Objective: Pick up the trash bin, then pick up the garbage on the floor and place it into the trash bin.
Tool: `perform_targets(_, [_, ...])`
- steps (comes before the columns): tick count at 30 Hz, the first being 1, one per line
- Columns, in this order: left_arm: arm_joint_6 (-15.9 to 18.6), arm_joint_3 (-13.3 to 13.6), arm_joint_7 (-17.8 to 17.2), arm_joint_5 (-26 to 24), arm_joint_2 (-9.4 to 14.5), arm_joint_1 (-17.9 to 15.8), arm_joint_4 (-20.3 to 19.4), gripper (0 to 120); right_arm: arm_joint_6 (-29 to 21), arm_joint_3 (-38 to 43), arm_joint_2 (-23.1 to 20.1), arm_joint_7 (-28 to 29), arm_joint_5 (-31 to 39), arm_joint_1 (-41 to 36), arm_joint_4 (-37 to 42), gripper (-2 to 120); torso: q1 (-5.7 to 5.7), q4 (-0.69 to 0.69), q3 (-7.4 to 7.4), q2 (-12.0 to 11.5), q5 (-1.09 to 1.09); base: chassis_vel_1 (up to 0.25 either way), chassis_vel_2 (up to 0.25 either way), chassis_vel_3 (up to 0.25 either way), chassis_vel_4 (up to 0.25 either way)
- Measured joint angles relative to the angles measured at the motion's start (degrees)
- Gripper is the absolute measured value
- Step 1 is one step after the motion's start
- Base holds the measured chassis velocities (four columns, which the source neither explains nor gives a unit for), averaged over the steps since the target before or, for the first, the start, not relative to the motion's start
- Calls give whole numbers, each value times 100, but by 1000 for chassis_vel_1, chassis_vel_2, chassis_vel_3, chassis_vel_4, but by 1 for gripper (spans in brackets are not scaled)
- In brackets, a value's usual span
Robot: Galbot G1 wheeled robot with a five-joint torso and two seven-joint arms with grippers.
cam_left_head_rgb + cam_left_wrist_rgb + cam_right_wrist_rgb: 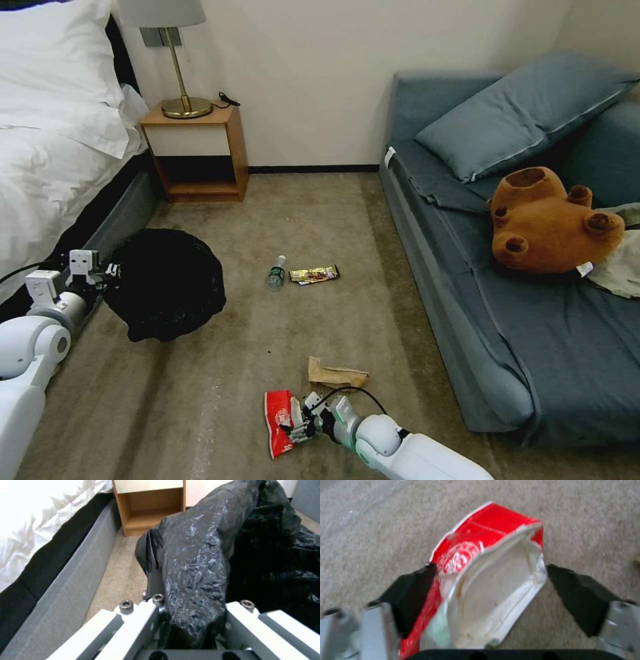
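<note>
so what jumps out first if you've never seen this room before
The glossy black bag lining the round trash bin stands out beside the white bed, its rim clamped in the left tool. Near the bottom of the head view, the right tool straddles an open red-and-white snack packet on the beige carpet, fingers spread on either side. A brown plush bear lies on the grey-blue sofa.

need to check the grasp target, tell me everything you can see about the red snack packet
The red snack packet is a crumpled foil-like pouch, red outside with white print, torn open so its pale inner lining shows. It lies on the beige carpet near the brown paper bag. It sits between the black pads of the right gripper, which is spread open around it; one pad looks to touch its edge.
</note>
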Motion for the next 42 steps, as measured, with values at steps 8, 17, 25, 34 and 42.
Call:
perform_targets(8, [0, -15, -1, -5, -7, 21, -9, 4, 17, 35, 9, -76, 31, 39, -29, 58, 0, 0, 0, 0, 0, 0, 0, 0, 0])
perform_targets(17, [-12, 2, -3, 22, -69, 40, -1, 4, 114, 161, 9, -204, 32, -17, -87, 23, 0, 0, 0, 0, 0, 0, 0, 0, 0])
perform_targets(25, [-33, 6, -5, 33, -98, 72, -2, 4, 191, 601, 45, -269, 76, 113, 78, 0, 0, 0, 0, 0, 0, 0, 0, 0, 0])
perform_targets(34, [-118, -78, 67, 85, -138, 177, 30, 4, 418, 1208, -332, -396, 85, 487, 810, 0, 0, 0, 0, 0, 1, 0, 0, 0, 0])
perform_targets(42, [-192, 113, 203, 113, -187, 115, 75, 4, 347, 1645, -778, -449, 480, 1320, 1401, 0, 0, 1, 0, 0, 0, 0, 0, 0, 0])
